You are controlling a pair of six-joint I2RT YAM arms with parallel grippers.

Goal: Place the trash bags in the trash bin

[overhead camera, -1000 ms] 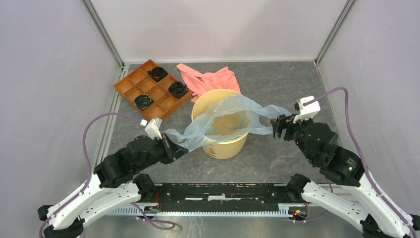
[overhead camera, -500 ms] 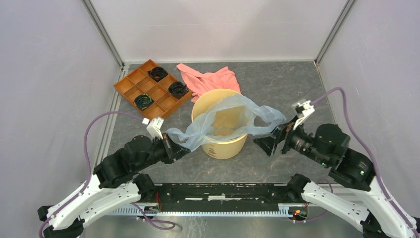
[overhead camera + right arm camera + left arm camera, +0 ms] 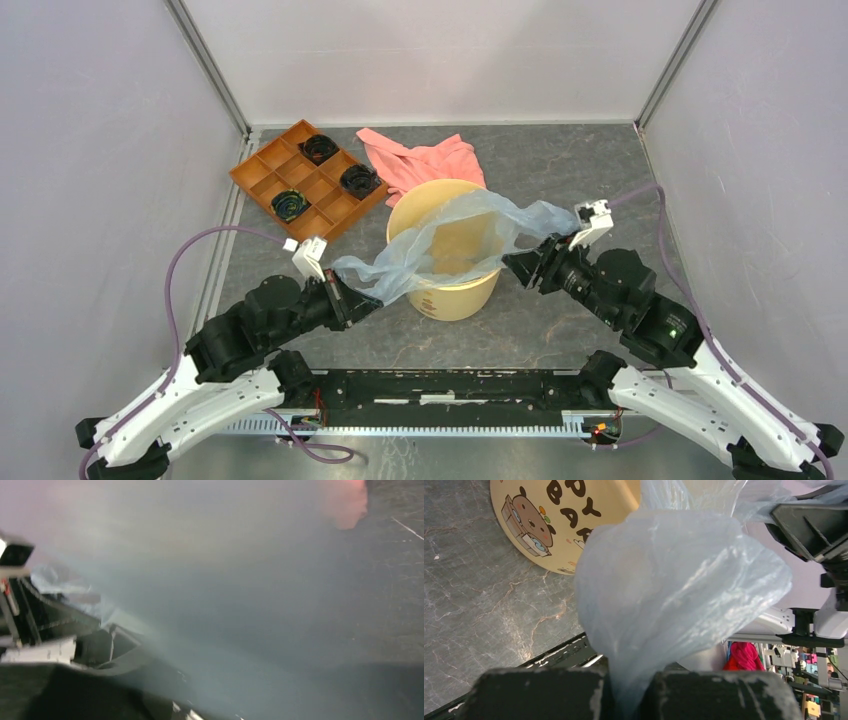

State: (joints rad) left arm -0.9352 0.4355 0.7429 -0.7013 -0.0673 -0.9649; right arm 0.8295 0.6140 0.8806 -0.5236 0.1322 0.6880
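The left gripper [image 3: 347,299] is clamped on the pale blue trash bag [image 3: 470,214]: in the left wrist view the film is gathered into a narrow neck squeezed between the two dark fingers of the left gripper [image 3: 629,682], and it balloons out from there toward the tan-yellow trash bin [image 3: 549,520], whose printed cartoon mark shows on the wall. From that pinch point, which sits outside the bin on its near left, the bag runs up over the rim of the bin [image 3: 445,292], sags partway into the mouth, and crosses to the far right side, where its other end lies bunched against the right gripper [image 3: 527,267]. That gripper points at the bin's right rim with film draped over and around its tip; the right wrist view is nearly filled by a blurred veil of the bag [image 3: 200,580], so I cannot tell whether its jaws are apart or closed on the plastic. As for progress, I judge the job to be partly done: the middle of the bag hangs inside the bin, but both ends are outside, one at each gripper, and the film has yet to be pushed down or spread below the rim. Beyond the bin, a salmon-pink cloth [image 3: 425,160] lies on the table [image 3: 570,160] and an orange-brown compartment tray [image 3: 262,172] sits to the far left, both well apart from the grippers.
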